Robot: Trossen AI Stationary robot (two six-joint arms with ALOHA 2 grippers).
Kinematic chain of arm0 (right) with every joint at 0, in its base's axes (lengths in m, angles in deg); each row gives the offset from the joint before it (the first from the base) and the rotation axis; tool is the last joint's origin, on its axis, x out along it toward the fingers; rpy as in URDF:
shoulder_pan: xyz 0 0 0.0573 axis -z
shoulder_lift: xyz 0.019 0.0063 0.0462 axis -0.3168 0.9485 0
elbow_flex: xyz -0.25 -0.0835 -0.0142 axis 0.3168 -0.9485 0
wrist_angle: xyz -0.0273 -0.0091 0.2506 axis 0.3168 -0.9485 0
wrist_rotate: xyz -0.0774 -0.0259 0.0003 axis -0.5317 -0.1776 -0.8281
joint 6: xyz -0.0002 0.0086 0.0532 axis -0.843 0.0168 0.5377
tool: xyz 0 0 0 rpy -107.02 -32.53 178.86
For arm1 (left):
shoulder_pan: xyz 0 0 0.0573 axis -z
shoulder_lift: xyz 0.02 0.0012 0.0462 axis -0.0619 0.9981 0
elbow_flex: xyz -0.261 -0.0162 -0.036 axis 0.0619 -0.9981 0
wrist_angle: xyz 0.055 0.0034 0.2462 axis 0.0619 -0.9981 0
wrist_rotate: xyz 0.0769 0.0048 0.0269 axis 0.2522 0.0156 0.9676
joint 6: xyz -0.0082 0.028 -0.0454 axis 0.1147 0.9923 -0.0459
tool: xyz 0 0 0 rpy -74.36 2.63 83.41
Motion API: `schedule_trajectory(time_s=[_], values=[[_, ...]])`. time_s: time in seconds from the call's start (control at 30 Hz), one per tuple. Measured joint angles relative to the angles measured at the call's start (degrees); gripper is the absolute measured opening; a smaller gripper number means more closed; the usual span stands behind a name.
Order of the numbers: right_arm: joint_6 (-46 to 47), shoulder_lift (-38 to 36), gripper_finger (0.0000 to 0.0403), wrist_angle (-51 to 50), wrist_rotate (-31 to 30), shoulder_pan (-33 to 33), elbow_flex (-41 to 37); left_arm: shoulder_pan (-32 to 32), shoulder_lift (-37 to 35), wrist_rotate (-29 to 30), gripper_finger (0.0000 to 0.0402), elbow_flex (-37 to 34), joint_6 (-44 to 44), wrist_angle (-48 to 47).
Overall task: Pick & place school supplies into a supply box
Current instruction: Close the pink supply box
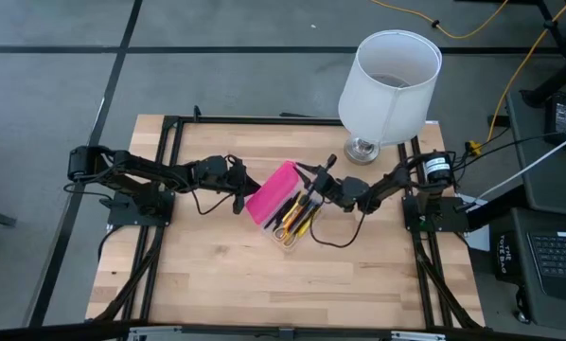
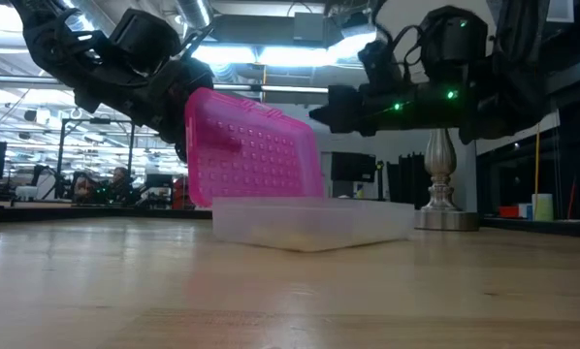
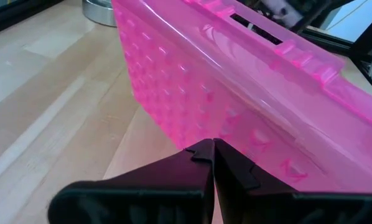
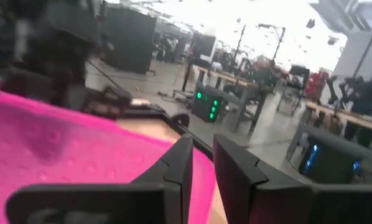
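Your left tool [image 3: 209,163] has its two fingers pressed together, tips touching the outer, dimpled face of the pink lid [image 3: 248,106] of the supply box [image 1: 285,208]. The low view shows that lid [image 2: 256,150] standing tilted up from the clear tray [image 2: 314,221], with the left tool [image 2: 178,145] against its outer side.

Your right tool [image 1: 313,186] hovers over the open box from the other side; in the right wrist view its fingers [image 4: 236,171] stand slightly apart with a narrow gap between them, gripping nothing, and the pink lid [image 4: 68,162] fills only the lower left.

Only the high view lets you see into the tray: pens and pencils [image 1: 297,216] in yellow, orange and black lie lengthwise inside, and the box sits near the middle of the wooden bench [image 1: 217,284]. From the low view the contents are only a yellowish blur through the frosted plastic.

A white lamp [image 1: 389,85] stands at the bench's far right corner; the low view shows just its metal stem [image 2: 438,179].
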Motion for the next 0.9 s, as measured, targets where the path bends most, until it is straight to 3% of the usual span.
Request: schedule_trajectory(time_s=[0.3,0.53,0.67,0.9], values=[[-6.0,-5.5,0.0069,1.2,-1.7,-4.6,0.0,0.0,0.0,0.0,0.0003,0.0,0.0,0.5],[-8.6,-7.8,0.0069,0.6,-18.5,-8.5,0.0,0.2,0.0,-1.8,0.0003,0.0,0.1,2.1],[-8.9,-7.8,0.0069,-1.4,-23.2,-10.2,0.0,1.6,0.0,-4.0,0.0003,0.0,2.2,5.1],[-11.2,-8.6,0.0069,-0.7,-35.7,-12.7,-0.1,4.4,0.0,-2.9,0.0003,0.0,2.1,6.0]])
